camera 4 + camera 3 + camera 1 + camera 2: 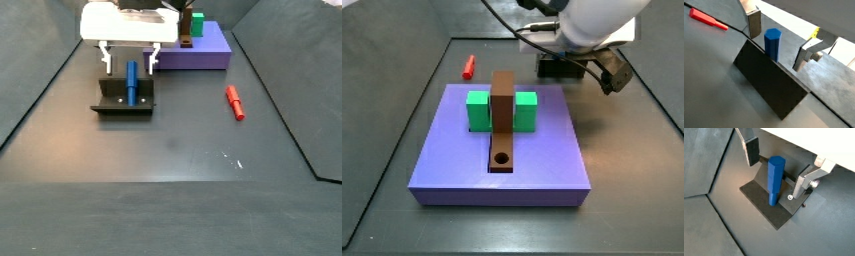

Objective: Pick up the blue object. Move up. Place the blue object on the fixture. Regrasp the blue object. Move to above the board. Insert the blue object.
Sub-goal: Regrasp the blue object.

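Your gripper [781, 168] hangs over the fixture [771, 208], jaws apart; the blue object [775, 180] leans at a slant between them, touching neither finger [751, 150]. A side view shows the red peg [235, 102] well off from the jaws; another shows the board [502, 160] with its green block [480, 110] and brown bar [502, 120]. No writing is readable.
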